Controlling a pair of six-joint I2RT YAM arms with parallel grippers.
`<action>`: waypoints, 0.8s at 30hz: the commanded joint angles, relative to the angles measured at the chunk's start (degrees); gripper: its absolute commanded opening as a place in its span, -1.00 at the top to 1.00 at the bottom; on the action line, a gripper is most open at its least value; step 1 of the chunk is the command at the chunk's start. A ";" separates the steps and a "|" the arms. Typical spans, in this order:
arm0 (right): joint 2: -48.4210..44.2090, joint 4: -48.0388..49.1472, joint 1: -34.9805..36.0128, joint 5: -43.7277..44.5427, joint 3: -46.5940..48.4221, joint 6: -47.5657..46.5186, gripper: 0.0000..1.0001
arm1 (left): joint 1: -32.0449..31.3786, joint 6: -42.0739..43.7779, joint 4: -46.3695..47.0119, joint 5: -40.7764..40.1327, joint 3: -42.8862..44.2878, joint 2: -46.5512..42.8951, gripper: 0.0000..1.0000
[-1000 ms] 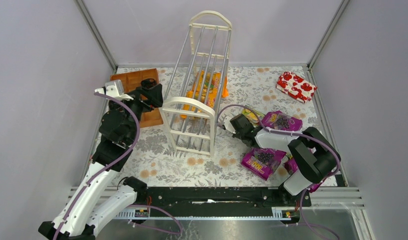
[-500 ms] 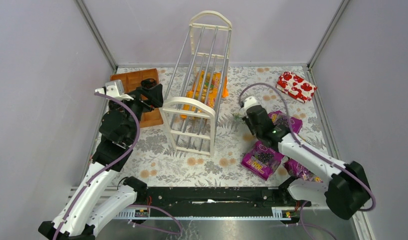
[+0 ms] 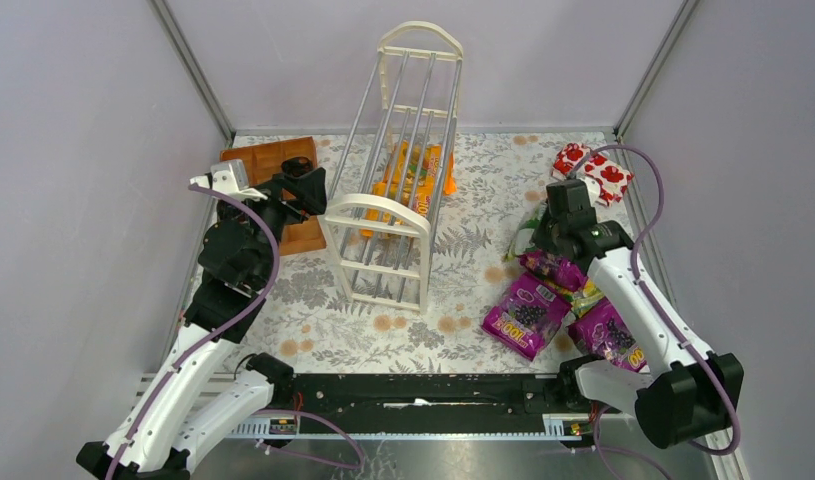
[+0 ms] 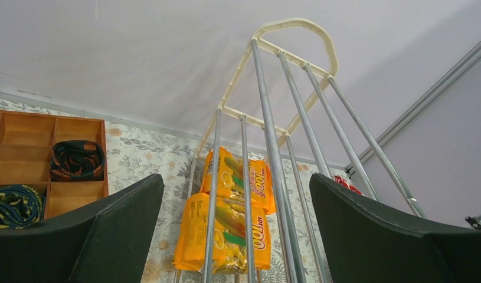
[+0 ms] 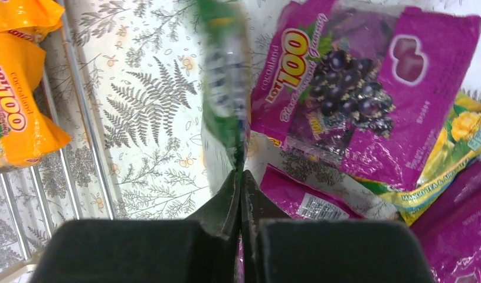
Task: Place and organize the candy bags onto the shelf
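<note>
Ahead of the left hand (image 4: 235, 188), gaping wide and empty, the shelf (image 4: 294, 22) is standing; the right hand (image 5: 241, 177) is pinching a green candy bag (image 5: 225, 88) tight by its edge, purple bags (image 5: 350, 88) lying beside.

The top view looks down from high behind the near edge of the table (image 3: 463, 300), taking in all of it. The left wrist view sits high, facing out past the shelf (image 4: 297, 22) rods toward the back wall (image 4: 137, 59). The right wrist view looks down, close over the purple bags (image 5: 356, 88), with a green bag (image 5: 226, 76) just before the lens. All three share the shelf and its orange bags (image 4: 226, 230).
</note>
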 commanded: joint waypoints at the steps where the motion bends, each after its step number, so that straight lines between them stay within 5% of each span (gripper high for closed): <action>1: -0.15 -5.81 -1.32 -0.75 1.72 3.61 1.00 | -0.44 0.43 0.65 1.35 0.54 0.26 -0.98; 14: -7.54 1.08 -2.38 -1.72 -10.22 7.89 1.00 | -0.70 0.04 0.81 1.85 0.44 0.56 -0.97; 24: 0.66 6.68 -2.43 -7.78 -7.81 6.85 0.84 | -0.70 0.08 0.91 1.76 0.27 0.60 -0.97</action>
